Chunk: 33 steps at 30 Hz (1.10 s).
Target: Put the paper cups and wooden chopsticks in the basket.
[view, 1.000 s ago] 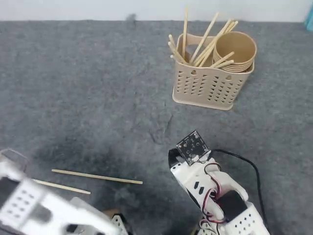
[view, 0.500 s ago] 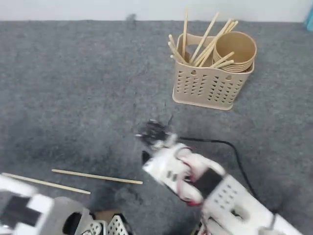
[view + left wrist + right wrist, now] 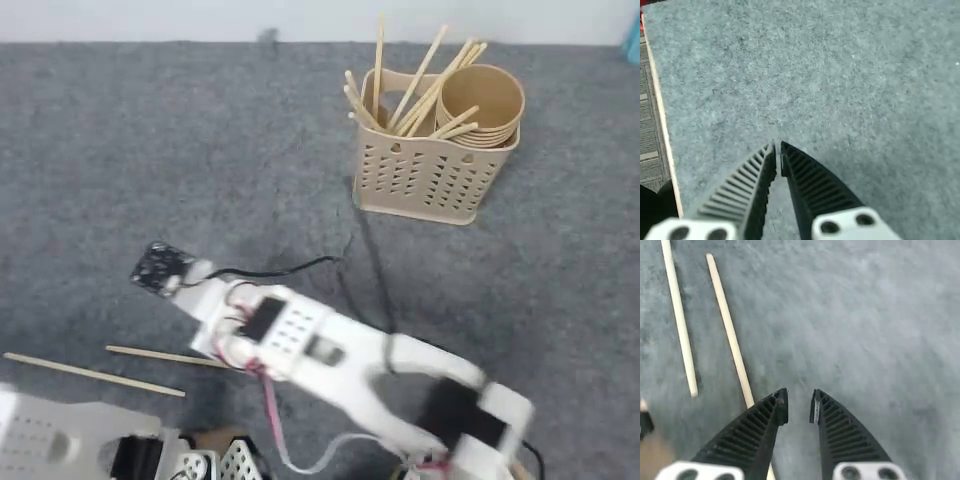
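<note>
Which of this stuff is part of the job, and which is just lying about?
Job:
basket
cups in it
chopsticks in it
loose chopsticks, two on the mat
right tool, open, by them

Lying about:
mat
cable

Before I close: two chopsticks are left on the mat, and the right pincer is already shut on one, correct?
No. Two chopsticks are left on the mat, but the right pincer is open and empty; the right wrist view shows its jaws apart, nothing between them.
</note>
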{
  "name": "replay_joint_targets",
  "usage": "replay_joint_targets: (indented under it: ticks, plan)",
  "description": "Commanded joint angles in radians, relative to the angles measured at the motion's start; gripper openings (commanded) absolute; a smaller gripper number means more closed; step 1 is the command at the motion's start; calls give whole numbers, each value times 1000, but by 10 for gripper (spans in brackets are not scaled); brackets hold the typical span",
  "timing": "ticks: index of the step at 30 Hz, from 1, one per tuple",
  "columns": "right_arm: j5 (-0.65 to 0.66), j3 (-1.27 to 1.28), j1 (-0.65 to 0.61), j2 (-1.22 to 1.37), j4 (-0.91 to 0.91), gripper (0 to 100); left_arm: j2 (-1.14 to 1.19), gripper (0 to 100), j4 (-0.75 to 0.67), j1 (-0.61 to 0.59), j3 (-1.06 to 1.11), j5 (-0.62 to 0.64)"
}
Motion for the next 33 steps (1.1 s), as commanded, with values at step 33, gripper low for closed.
replay_joint_targets:
  ticks: [33]
  plan:
    - [9, -635, -96, 567, 88, 98, 181, 15, -31, -80, -249, -6]
